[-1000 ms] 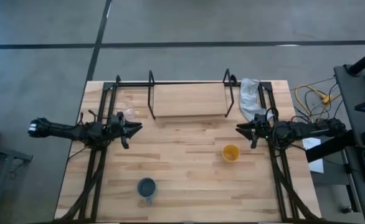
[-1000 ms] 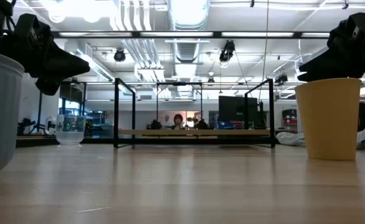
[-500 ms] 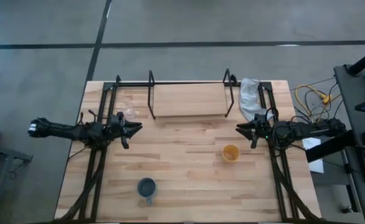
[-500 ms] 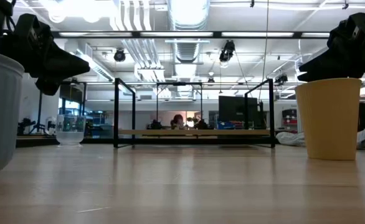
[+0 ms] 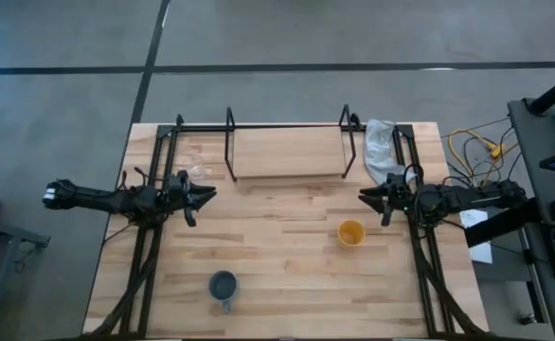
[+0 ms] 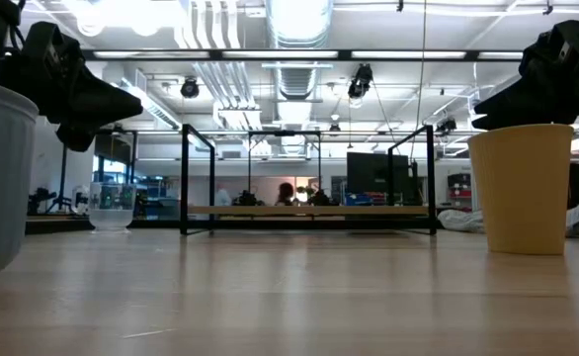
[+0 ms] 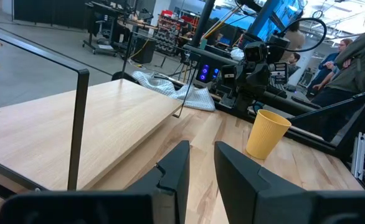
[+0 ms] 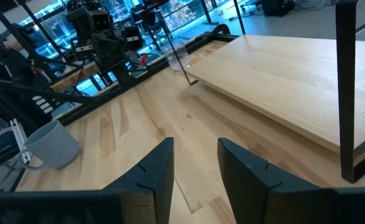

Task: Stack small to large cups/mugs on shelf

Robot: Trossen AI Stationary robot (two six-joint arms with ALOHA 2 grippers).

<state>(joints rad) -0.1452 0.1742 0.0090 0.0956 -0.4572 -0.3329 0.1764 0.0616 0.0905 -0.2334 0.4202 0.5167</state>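
Observation:
The shelf (image 5: 287, 152) is a light-wood board with black wire uprights, lying at the table's far middle. The clear glass cup (image 5: 198, 173) stands by its left end. The yellow cup (image 5: 350, 233) stands right of centre, upright on its base. The grey-blue mug (image 5: 223, 285) sits near the front edge. My left gripper (image 5: 206, 192) hovers at the table's left, just right of the glass cup, open and empty. My right gripper (image 5: 363, 196) hovers at the right, just beyond the yellow cup, open and empty. In the left wrist view the yellow cup (image 7: 266, 134) stands ahead of the fingers.
A white cloth (image 5: 382, 150) lies crumpled at the shelf's right end. Black arm frames run along both table sides. Bare tabletop (image 5: 277, 246) lies between the mug, the yellow cup and the shelf. People show in the room beyond the table.

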